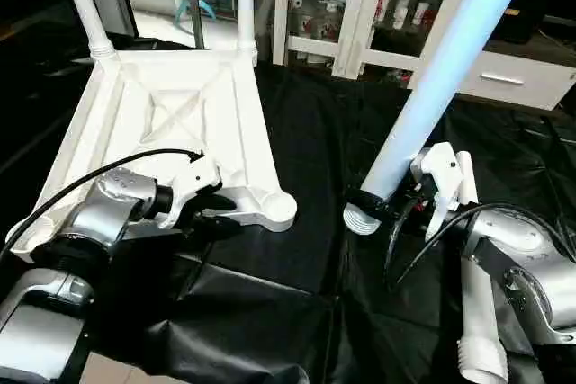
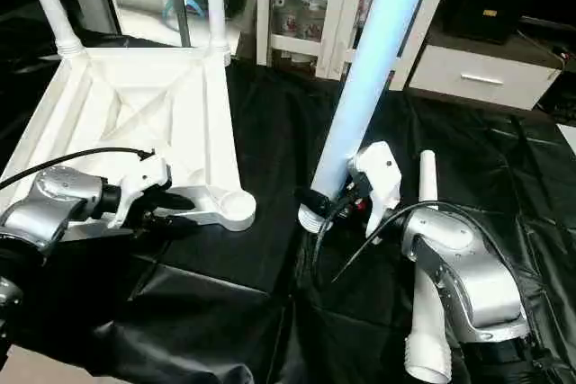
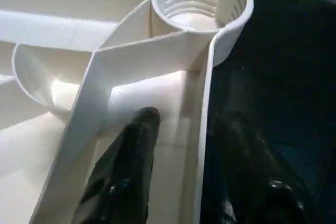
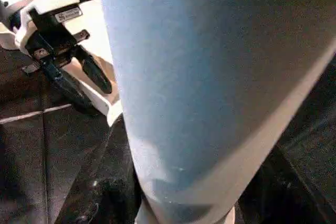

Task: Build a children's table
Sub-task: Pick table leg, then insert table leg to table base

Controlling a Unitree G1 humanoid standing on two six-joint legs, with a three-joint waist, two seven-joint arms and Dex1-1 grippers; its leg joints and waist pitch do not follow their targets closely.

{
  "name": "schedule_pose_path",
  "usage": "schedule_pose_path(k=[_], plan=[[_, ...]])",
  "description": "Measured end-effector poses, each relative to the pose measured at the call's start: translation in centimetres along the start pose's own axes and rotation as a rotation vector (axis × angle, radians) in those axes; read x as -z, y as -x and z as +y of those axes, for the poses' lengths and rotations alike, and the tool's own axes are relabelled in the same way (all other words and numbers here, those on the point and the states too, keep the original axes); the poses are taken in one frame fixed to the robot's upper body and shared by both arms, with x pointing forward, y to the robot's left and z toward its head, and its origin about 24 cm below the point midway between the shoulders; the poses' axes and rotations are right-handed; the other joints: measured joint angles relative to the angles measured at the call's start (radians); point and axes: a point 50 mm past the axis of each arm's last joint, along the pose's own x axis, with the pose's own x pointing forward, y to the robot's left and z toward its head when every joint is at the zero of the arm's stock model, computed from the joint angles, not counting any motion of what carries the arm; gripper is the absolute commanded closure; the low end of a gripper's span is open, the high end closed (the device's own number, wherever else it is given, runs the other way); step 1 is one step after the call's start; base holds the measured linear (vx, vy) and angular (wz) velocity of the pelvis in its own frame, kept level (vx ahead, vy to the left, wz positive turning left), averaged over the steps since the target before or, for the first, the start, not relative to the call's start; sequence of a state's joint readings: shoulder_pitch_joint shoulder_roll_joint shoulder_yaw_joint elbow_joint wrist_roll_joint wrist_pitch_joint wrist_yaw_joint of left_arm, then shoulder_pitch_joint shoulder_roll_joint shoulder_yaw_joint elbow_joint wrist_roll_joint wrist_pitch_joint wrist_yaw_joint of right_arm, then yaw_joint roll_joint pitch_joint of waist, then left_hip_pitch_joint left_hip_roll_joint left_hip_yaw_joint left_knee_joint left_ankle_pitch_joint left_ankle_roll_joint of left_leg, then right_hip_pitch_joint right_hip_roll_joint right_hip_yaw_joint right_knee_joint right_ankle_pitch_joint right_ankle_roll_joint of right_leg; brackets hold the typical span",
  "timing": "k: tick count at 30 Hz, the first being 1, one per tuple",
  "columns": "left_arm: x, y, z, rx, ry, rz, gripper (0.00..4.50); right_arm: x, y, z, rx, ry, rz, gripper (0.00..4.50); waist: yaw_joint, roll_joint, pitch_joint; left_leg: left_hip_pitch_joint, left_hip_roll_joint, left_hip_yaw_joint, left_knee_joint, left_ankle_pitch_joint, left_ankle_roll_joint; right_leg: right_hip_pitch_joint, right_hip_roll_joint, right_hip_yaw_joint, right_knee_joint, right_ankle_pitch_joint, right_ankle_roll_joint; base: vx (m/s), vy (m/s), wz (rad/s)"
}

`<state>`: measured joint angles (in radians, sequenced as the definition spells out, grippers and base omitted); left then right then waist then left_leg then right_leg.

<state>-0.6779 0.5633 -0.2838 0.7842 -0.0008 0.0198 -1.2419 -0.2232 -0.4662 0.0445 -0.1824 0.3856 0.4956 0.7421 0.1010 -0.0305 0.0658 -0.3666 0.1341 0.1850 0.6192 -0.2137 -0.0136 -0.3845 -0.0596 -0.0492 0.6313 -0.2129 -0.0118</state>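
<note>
White plastic rim sits between the fingers of my left gripper [image 1: 213, 215], which straddle the tabletop [image 1: 180, 123] edge, its empty socket [image 1: 279, 213] just at three o'clock. My right gripper [image 1: 389, 209] clasps a leg [image 1: 450, 60], threaded end down, its axis leaning toward one o'clock, the socket at nine o'clock.

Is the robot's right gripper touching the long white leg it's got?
Touching. In the left eye view the right gripper is clamped around the leg just above its threaded end, holding it tilted up off the black cover.
</note>
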Motion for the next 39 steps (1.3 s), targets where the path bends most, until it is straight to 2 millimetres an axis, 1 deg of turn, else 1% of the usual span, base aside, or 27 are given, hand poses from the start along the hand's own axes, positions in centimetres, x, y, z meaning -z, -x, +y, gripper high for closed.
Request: schedule_pose_path(k=[3, 7, 11, 12, 13, 18, 20, 24, 27, 28, 30, 31, 35, 39], plan=[[0.3, 0.6, 0.1, 0.007, -0.003, 0.026, 3.13, 0.0, 0.0, 0.1, -0.006, 0.000, 0.002, 2.62, -0.001, -0.001, 0.000, 0.000, 0.000, 0.000, 0.000, 0.000, 0.000, 0.000, 0.000, 0.000, 0.000, 0.000, 0.000, 0.000, 0.000, 0.00], [0.9, 1.5, 0.1, 0.004, 0.004, 0.058, 3.48, 0.0, 0.0, 0.1, -0.011, 0.001, 0.003, 2.62, -0.002, -0.002, 0.000, 0.000, 0.000, 0.000, 0.000, 0.000, 0.000, 0.000, 0.000, 0.000, 0.000, 0.000, 0.000, 0.000, 0.000, 0.00], [1.0, 1.6, 0.1, 0.010, -0.009, 0.075, 3.84, 0.1, 0.0, 0.0, -0.010, -0.001, 0.006, 2.62, 0.000, -0.002, 0.000, 0.000, 0.000, 0.001, 0.000, 0.000, 0.000, 0.000, 0.000, 0.000, 0.000, 0.000, 0.000, 0.000, 0.000, 0.00], [0.9, 1.6, 0.0, 0.011, -0.010, 0.077, 3.84, 0.1, -0.1, 0.0, -0.009, -0.003, 0.008, 2.62, 0.000, -0.002, 0.000, 0.000, 0.000, 0.001, 0.000, 0.000, 0.000, 0.000, 0.000, 0.000, 0.000, 0.000, 0.000, 0.000, 0.000, 0.00], [0.9, 1.5, 0.0, 0.012, -0.012, 0.079, 4.02, 0.1, -0.1, 0.0, -0.008, -0.002, 0.008, 2.62, 0.000, -0.002, 0.000, 0.000, 0.000, 0.001, 0.000, 0.000, 0.000, 0.000, 0.000, 0.000, 0.000, 0.000, 0.000, 0.000, 0.000, 0.00], [0.9, 1.2, 0.0, 0.007, -0.032, 0.075, 4.43, 0.0, -0.2, 0.0, -0.009, -0.001, 0.004, 2.62, 0.001, -0.001, 0.000, 0.001, 0.000, 0.001, 0.000, 0.000, 0.000, 0.000, 0.000, 0.000, 0.000, 0.000, 0.000, 0.000, 0.000, 0.00], [0.8, 1.0, 0.0, -0.001, -0.042, 0.067, 4.43, 0.0, -0.3, 0.0, -0.008, -0.003, -0.001, 2.62, 0.000, 0.000, 0.000, 0.001, 0.000, 0.002, 0.000, 0.000, 0.000, 0.001, -0.001, 0.000, 0.000, 0.000, 0.000, 0.000, 0.000, 0.00], [0.3, -0.1, -0.1, -0.016, -0.053, 0.043, 4.43, -0.1, -1.0, 0.0, 0.024, -0.043, -0.045, 2.62, -0.004, 0.007, -0.002, 0.003, 0.000, 0.004, 0.000, 0.000, 0.000, 0.001, -0.002, 0.000, 0.000, 0.003, -0.004, 0.000, 0.000, 0.00], [0.2, -0.8, -0.5, -0.003, -0.064, 0.023, 4.43, -0.6, -1.4, -0.7, 0.080, -0.068, -0.086, 2.62, -0.002, 0.014, -0.003, 0.003, 0.000, 0.005, 0.000, 0.000, 0.000, 0.001, -0.002, 0.000, 0.000, 0.003, -0.003, 0.000, 0.000, 0.00], [0.1, -1.2, -0.7, 0.007, -0.072, 0.014, 4.43, -0.9, -1.5, -0.9, 0.095, -0.071, -0.097, 2.62, 0.000, 0.016, -0.004, 0.003, 0.000, 0.006, 0.000, 0.000, 0.000, 0.001, -0.002, 0.000, 0.000, 0.003, -0.003, 0.000, 0.000, 0.00], [-0.5, -2.0, -1.4, 0.030, -0.087, -0.016, 4.43, -1.5, -1.7, -1.1, 0.092, -0.076, -0.116, 2.62, 0.012, 0.018, -0.006, 0.002, 0.001, 0.010, 0.000, 0.000, 0.000, 0.000, -0.004, 0.001, -0.001, 0.003, -0.003, 0.000, 0.000, 0.00], [-0.8, -2.4, -1.7, 0.043, -0.091, -0.031, 4.50, -1.7, -1.8, -1.0, 0.080, -0.087, -0.125, 2.62, 0.017, 0.019, -0.006, 0.002, 0.001, 0.011, 0.000, 0.000, 0.000, 0.001, -0.005, 0.001, -0.001, 0.002, -0.004, 0.000, 0.000, 0.00], [-1.9, -3.8, -2.8, 0.107, -0.129, -0.064, 4.50, -1.7, -2.1, -0.7, 0.041, -0.114, -0.114, 2.62, 0.040, 0.020, -0.007, 0.001, 0.002, 0.025, -0.001, -0.001, 0.002, 0.001, -0.015, 0.001, -0.001, -0.001, -0.003, 0.000, 0.000, 0.00], [-2.4, -4.5, -3.3, 0.138, -0.153, -0.066, 4.50, -1.5, -2.4, -0.4, -0.023, -0.116, -0.063, 2.62, 0.043, 0.020, -0.007, 0.001, 0.002, 0.039, -0.002, 0.001, 0.010, 0.003, -0.022, 0.003, -0.001, -0.001, -0.002, 0.000, 0.000, 0.00]])
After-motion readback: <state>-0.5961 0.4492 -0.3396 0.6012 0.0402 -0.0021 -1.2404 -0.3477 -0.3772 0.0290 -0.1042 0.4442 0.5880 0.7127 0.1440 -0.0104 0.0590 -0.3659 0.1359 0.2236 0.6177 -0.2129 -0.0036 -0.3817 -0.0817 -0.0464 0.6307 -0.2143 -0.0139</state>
